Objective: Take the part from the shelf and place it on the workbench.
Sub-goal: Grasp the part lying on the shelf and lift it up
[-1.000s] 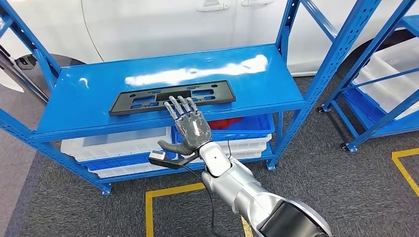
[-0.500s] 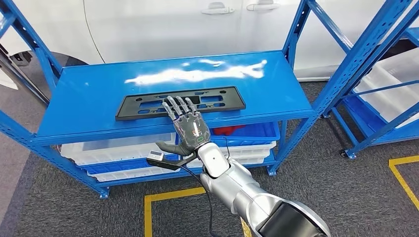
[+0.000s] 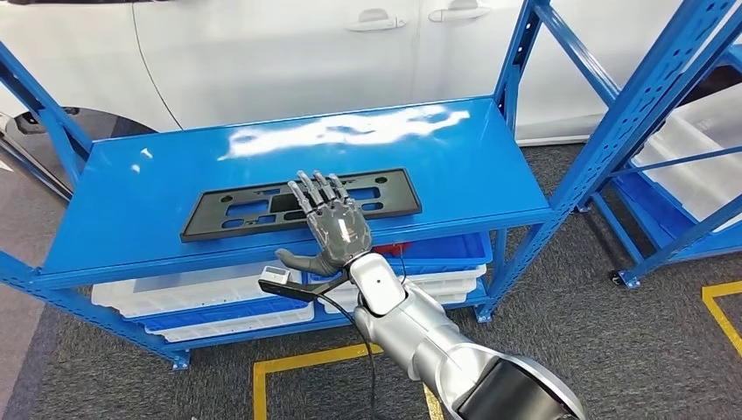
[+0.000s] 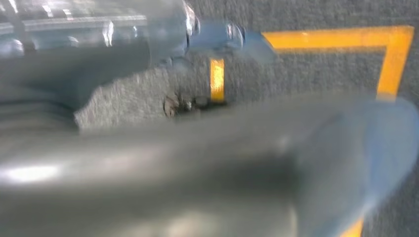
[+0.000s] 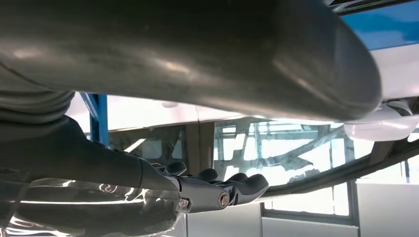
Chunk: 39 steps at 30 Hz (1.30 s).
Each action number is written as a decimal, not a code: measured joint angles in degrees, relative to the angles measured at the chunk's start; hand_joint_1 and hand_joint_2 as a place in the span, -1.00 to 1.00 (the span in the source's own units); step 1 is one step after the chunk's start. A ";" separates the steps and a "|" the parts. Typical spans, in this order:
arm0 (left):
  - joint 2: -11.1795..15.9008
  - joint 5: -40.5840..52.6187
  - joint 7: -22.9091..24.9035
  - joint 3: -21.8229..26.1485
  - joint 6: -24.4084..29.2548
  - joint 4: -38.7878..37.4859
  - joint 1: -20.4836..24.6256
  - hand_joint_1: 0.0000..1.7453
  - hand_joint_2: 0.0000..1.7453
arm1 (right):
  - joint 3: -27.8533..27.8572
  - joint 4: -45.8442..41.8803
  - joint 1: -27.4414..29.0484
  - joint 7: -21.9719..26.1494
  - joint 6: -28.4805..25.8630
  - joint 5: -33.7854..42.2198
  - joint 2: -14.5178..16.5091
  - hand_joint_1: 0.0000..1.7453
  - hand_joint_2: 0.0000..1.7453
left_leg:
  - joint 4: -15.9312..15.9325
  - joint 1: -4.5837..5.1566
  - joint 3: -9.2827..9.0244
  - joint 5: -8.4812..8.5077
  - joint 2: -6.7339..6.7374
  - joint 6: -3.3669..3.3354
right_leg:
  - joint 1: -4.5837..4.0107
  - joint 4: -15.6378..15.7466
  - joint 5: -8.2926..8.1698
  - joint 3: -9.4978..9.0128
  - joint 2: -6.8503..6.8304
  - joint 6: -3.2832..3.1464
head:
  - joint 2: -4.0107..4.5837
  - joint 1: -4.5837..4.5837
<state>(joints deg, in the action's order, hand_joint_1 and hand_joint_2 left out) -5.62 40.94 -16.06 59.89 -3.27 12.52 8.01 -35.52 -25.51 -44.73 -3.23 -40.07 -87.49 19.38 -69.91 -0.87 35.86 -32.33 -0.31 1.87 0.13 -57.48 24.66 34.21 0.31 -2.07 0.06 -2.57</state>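
Head view: the flat black plastic plate with cut-out holes [image 3: 297, 203] is seen lying on the top board of the blue metal shelf [image 3: 122, 188], near its front edge. The right hand [image 3: 331, 226] is held out over the front edge of the shelf, with its fingers [image 3: 308, 190] spread apart and straight, their tips over the middle of the plate. Nothing is held in it. Whether the tips touch the plate cannot be told. The left hand is too blurred in the left wrist view for its fingers to be made out.

The reaching step seems to be in hand; the plate is not yet gripped. Next, the fingers would likely need to be lowered and closed on the plate's near edge, so it can be lifted off.

White plastic bins [image 3: 201, 284] are kept on the lower board.
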 joint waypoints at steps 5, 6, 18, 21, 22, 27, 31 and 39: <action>0.04 -0.04 -0.11 0.00 0.13 0.00 -0.57 -1.00 -1.00 | -0.41 0.07 0.61 0.07 0.00 0.01 0.04 -1.00 -1.00 | 4.14 -0.08 2.74 6.25 0.03 -0.20 | -0.06 -0.03 2.45 -3.16 0.23 0.38 | 0.01 0.00; 0.04 -0.04 -0.14 0.00 0.17 -0.01 -0.63 -1.00 -1.00 | -0.49 0.09 0.63 0.11 0.01 0.03 0.05 -1.00 -1.00 | 7.51 0.05 2.00 8.35 0.06 -0.38 | -0.11 -0.08 2.92 -3.70 0.25 0.60 | 0.01 0.00; -0.17 0.11 -0.61 -0.11 0.55 -0.02 -0.30 -1.00 -1.00 | -3.71 2.16 0.32 -0.75 0.03 -2.06 0.17 -1.00 1.00 | 11.80 0.26 -0.58 8.49 -0.03 -3.22 | 0.11 -16.11 8.37 6.15 0.10 3.49 | 0.00 0.02; -0.33 -0.03 -0.75 -0.13 0.78 -0.04 -0.33 -1.00 -1.00 | -5.46 2.96 -0.16 -0.57 0.03 -1.44 0.02 -1.00 1.00 | 11.59 0.43 -1.54 7.61 -0.14 -2.97 | -0.20 -6.18 1.21 3.16 0.08 2.56 | -0.01 0.02; -0.42 -0.18 -0.76 -0.13 0.75 -0.07 -0.30 -1.00 -1.00 | -5.68 3.17 -0.37 0.03 0.04 -0.63 -0.01 -1.00 1.00 | 11.54 0.51 -1.65 7.42 -0.16 -2.80 | -0.39 -3.26 0.00 2.11 0.05 2.17 | -0.01 0.02; -0.51 -0.70 -0.78 -0.11 0.42 -0.11 -0.49 -1.00 -1.00 | -5.57 3.71 -1.01 4.37 0.00 4.68 -0.22 -1.00 1.00 | 11.13 0.45 -1.59 6.55 0.01 -1.39 | -0.29 -0.02 -0.41 0.72 0.14 1.04 | 0.00 0.01; -0.48 -0.84 -0.93 -0.11 0.16 -0.11 -0.67 -1.00 -1.00 | -5.36 3.72 -1.58 6.16 -0.01 5.64 -0.43 -1.00 1.00 | -0.51 -0.05 3.82 1.00 0.04 -0.35 | 0.07 0.50 -0.33 -0.03 -0.12 0.54 | 0.01 0.01; -0.21 -1.05 -1.48 -0.09 0.03 -0.13 -0.76 -1.00 -1.00 | -5.53 2.53 -1.58 5.79 -0.01 2.41 -0.84 -1.00 1.00 | 10.61 -0.77 -0.88 7.25 -0.04 -0.35 | 0.07 -1.06 0.79 0.24 0.14 2.31 | -0.01 0.03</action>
<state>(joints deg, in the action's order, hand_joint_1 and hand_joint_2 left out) -5.84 39.89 -17.53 59.80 -3.25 12.39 7.25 -41.05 -22.98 -46.32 2.55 -40.09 -85.08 18.54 -59.30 -1.64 34.98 -25.09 -0.35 1.51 0.20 -58.55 25.45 34.45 0.45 0.24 0.05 -2.55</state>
